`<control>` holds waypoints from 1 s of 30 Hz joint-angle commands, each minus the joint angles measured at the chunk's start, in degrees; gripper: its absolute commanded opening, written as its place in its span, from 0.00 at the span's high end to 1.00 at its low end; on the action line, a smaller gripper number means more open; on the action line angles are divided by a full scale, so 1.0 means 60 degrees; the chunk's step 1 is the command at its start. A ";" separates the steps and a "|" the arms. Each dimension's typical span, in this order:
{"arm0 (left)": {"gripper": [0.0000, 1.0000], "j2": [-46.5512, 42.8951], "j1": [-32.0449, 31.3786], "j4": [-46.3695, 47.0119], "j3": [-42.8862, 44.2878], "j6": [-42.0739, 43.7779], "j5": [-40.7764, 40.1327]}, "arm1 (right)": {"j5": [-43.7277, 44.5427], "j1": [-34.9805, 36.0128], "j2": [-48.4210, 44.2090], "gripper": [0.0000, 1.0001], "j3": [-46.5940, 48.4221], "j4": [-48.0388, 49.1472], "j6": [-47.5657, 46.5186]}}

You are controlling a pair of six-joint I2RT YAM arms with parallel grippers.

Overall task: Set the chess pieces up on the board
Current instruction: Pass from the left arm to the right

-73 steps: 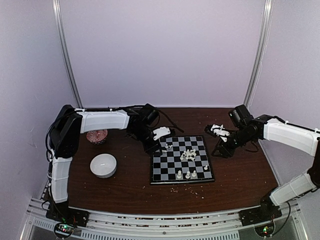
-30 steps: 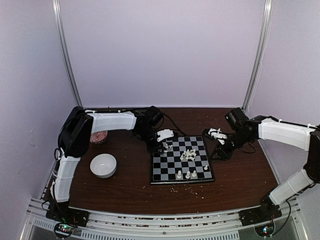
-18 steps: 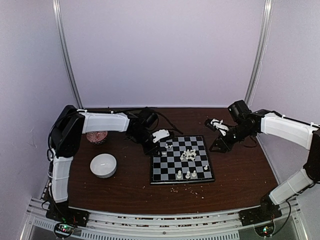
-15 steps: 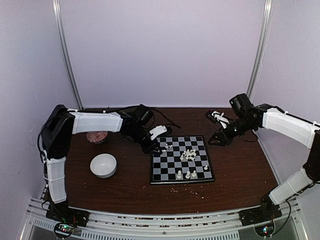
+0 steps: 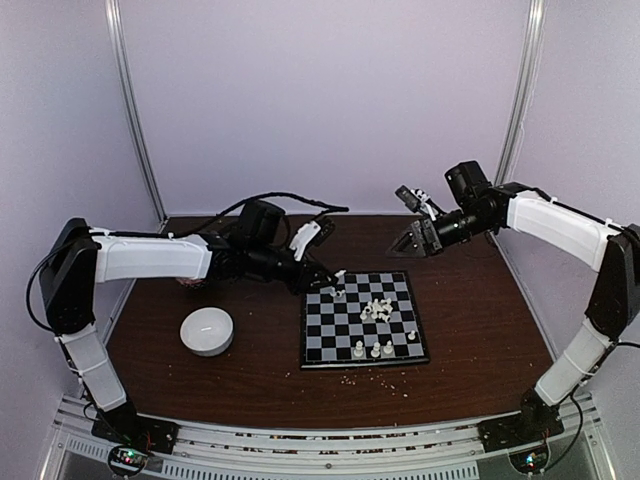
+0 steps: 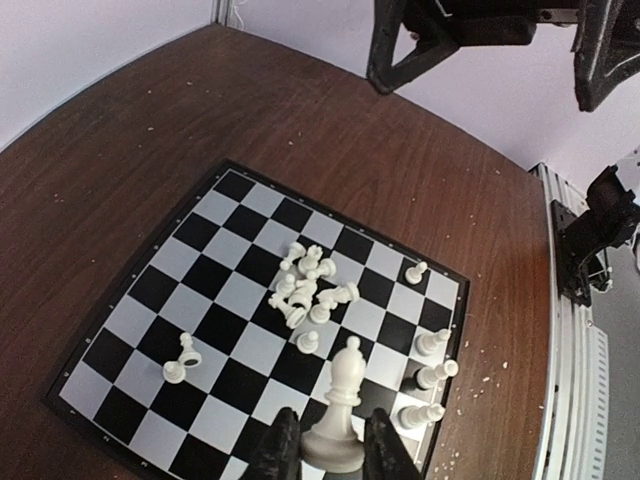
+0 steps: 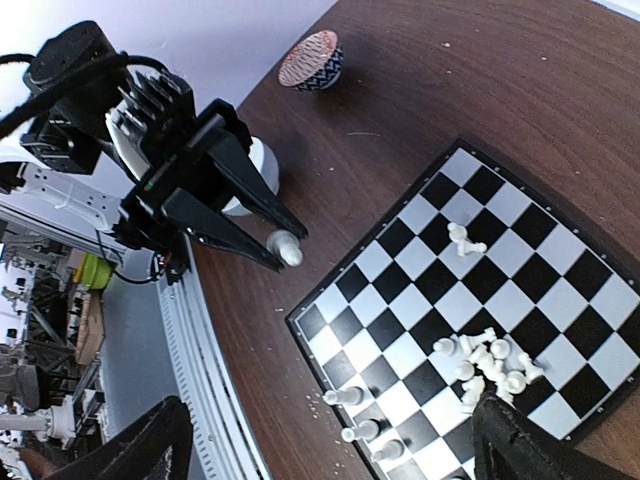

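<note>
Step in hand: the left gripper brings up one white piece to hand over to the right gripper.
Left gripper: clamped on the base of that piece, which is tilted, its head pointing out ahead of the fingers; it is tall with a rounded head, and I cannot tell its kind for certain.
Where the piece is: lifted clear, at the board's far left corner, about over the rim.
Right gripper: jaws wide apart and empty, raised beyond the board's far right corner.
Other pieces: a tumbled heap near the board's middle, one lying piece towards the far left corner, and a few standing pawns along the near edge.
Off the board: a white bowl to its left.
How to do it well: probably pass around the heap rather than low over it, and hold the piece still for the right gripper to take its free end.
Release: part the left fingers only once the right gripper has closed on the piece.
Risk: the piece could tip as it changes hands, or a finger could brush the other gripper.
</note>
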 commanded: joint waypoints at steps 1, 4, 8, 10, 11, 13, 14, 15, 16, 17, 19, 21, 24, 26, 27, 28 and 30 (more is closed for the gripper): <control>0.83 -0.0198 -0.0206 0.1578 -0.0235 -0.0894 0.0012 | -0.1626 0.0147 0.0480 0.16 0.0063 0.1014 0.1710; 0.83 0.0077 -0.0236 0.1959 -0.0125 -0.1116 0.0262 | -0.1697 0.0298 0.0883 0.29 -0.0044 0.1313 0.2115; 0.83 0.0283 -0.0251 0.2284 0.0112 -0.1293 0.0360 | -0.1831 0.0533 0.1305 0.39 0.0077 0.1452 0.2377; 0.83 0.0384 -0.0273 0.2294 0.0279 -0.1319 0.0451 | -0.2021 0.0621 0.1449 0.44 0.0101 0.1776 0.2735; 0.83 0.0417 -0.0290 0.2260 0.0368 -0.1309 0.0464 | -0.2167 0.0660 0.1528 0.46 0.0104 0.1981 0.2969; 0.83 0.0481 -0.0329 0.2230 0.0474 -0.1266 0.0477 | -0.2462 0.0766 0.1659 0.48 0.0104 0.2427 0.3419; 0.83 0.0517 -0.0337 0.2253 0.0508 -0.1260 0.0495 | -0.2502 0.0815 0.1704 0.48 0.0117 0.2584 0.3604; 0.83 0.0560 -0.0338 0.2304 0.0545 -0.1286 0.0521 | -0.2549 0.0869 0.1741 0.48 0.0139 0.2705 0.3733; 0.83 0.0613 -0.0340 0.2312 0.0595 -0.1290 0.0563 | -0.2627 0.0914 0.1804 0.47 0.0156 0.2758 0.3843; 0.83 0.0662 -0.0339 0.2300 0.0653 -0.1291 0.0585 | -0.2735 0.0947 0.1854 0.47 0.0162 0.2842 0.3953; 0.83 0.0702 -0.0339 0.2286 0.0729 -0.1291 0.0649 | -0.2812 0.0997 0.1883 0.48 0.0064 0.3165 0.4289; 0.82 0.0725 -0.0339 0.2339 0.0759 -0.1291 0.0686 | -0.2780 0.1015 0.1857 0.49 -0.0009 0.3421 0.4433; 0.82 0.0768 -0.0353 0.2292 0.0839 -0.1260 0.0720 | -0.2784 0.1021 0.1898 0.51 -0.0029 0.3560 0.4553; 0.82 0.0791 -0.0382 0.2164 0.0921 -0.1149 0.0755 | -0.2791 0.1017 0.1951 0.53 -0.0035 0.3671 0.4645; 0.82 0.0814 -0.0395 0.2090 0.0957 -0.1099 0.0759 | -0.2822 0.1028 0.1980 0.54 -0.0040 0.3763 0.4709; 0.82 0.0834 -0.0397 0.2055 0.0978 -0.1088 0.0763 | -0.2833 0.1020 0.2033 0.55 -0.0042 0.3839 0.4792; 0.82 0.0878 -0.0397 0.2036 0.0994 -0.1079 0.0784 | -0.2881 0.1024 0.2080 0.59 -0.0042 0.3936 0.4901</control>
